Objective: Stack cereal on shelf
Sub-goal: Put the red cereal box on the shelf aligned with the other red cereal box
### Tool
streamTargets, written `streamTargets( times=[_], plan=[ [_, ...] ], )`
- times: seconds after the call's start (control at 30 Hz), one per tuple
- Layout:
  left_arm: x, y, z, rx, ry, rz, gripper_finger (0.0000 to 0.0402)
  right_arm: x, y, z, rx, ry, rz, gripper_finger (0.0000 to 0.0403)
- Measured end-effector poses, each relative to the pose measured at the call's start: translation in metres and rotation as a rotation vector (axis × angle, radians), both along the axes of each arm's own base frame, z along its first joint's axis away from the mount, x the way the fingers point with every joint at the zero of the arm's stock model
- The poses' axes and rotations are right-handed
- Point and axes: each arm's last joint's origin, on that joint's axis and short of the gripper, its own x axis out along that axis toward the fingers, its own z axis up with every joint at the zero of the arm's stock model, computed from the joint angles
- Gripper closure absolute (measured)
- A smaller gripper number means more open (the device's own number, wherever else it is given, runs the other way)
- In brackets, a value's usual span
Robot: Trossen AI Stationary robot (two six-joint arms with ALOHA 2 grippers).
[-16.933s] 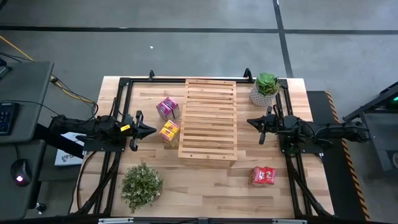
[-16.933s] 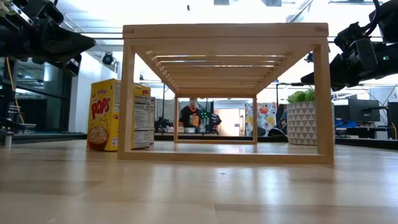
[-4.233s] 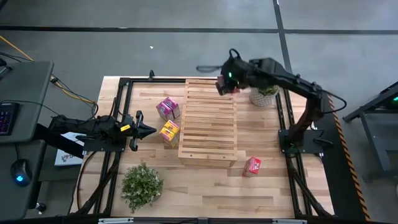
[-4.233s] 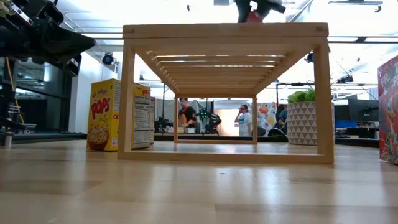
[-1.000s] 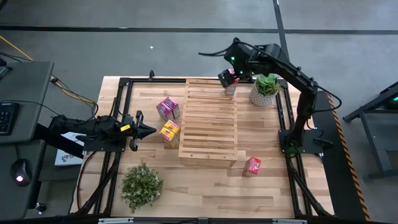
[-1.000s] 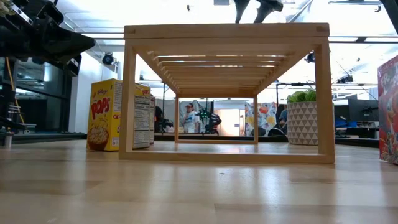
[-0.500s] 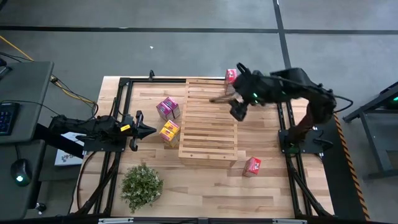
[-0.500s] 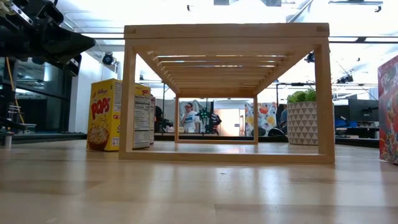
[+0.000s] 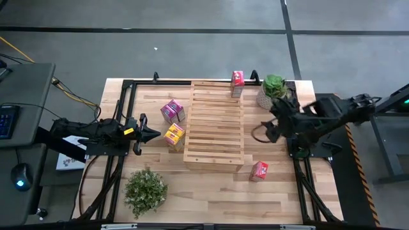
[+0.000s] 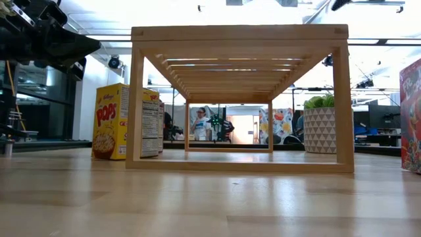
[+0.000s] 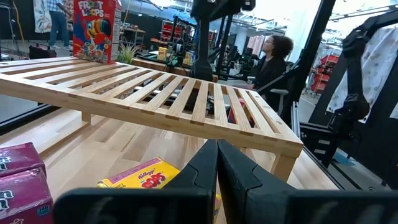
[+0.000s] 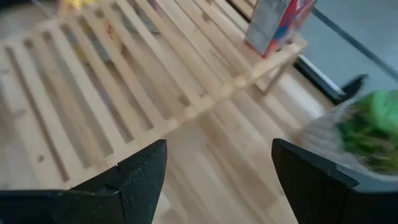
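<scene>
The slatted wooden shelf stands mid-table. One red cereal box stands upright on the shelf's far right corner, also seen in my right wrist view. Left of the shelf, on the table, are two pink boxes and a yellow box. Another red box stands on the table near the shelf's near right corner. My right gripper hovers open and empty right of the shelf. At the table's left, my left gripper is shut and level, pointing at the yellow box.
A potted plant stands at the far right, just beyond my right arm. At the near left sits a leafy plant. Black frame rails run along both table sides. Bare tabletop lies in front of the shelf.
My right gripper has swung away from the red box on the shelf's far right corner, toward the table's right edge and near side, sinking a little and rolling. The box has stayed upright on the shelf.
</scene>
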Motion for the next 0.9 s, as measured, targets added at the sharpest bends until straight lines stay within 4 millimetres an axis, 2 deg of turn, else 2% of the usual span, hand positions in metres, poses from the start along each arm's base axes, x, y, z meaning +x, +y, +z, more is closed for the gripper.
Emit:
streamTargets(
  times=[0.1, 0.2, 0.33, 0.47, 0.67, 0.8, 0.9],
  plan=[
    [0.000, 0.000, 0.000, 0.000, 0.000, 0.000, 0.0398, -0.014, 0.003, -0.022, -0.007, -0.133, 0.058, 0.0120],
    [0.000, 0.000, 0.000, 0.000, 0.000, 0.000, 0.0398, -0.018, 0.007, -0.043, -0.049, -0.274, 0.136, 0.0120],
    [0.000, 0.000, 0.000, -0.009, -0.001, -0.002, 0.0398, -0.011, 0.013, -0.067, -0.095, -0.449, 0.257, 0.0120],
    [0.000, 0.000, 0.000, -0.009, -0.001, -0.002, 0.0398, -0.003, 0.021, -0.081, -0.051, -0.576, 0.422, 0.0120],
    [0.000, 0.000, 0.000, -0.008, -0.001, -0.004, 0.0398, 0.002, 0.027, -0.075, 0.090, -0.750, 0.493, 0.0120],
    [0.000, 0.000, 0.000, -0.008, -0.001, -0.004, 0.0398, 0.004, 0.028, -0.067, 0.200, -0.734, 0.455, 0.0120],
    [0.000, 0.000, 0.000, -0.009, -0.001, -0.004, 0.0398, 0.010, 0.033, -0.060, 0.278, -0.634, 0.442, 0.0120]
  ],
)
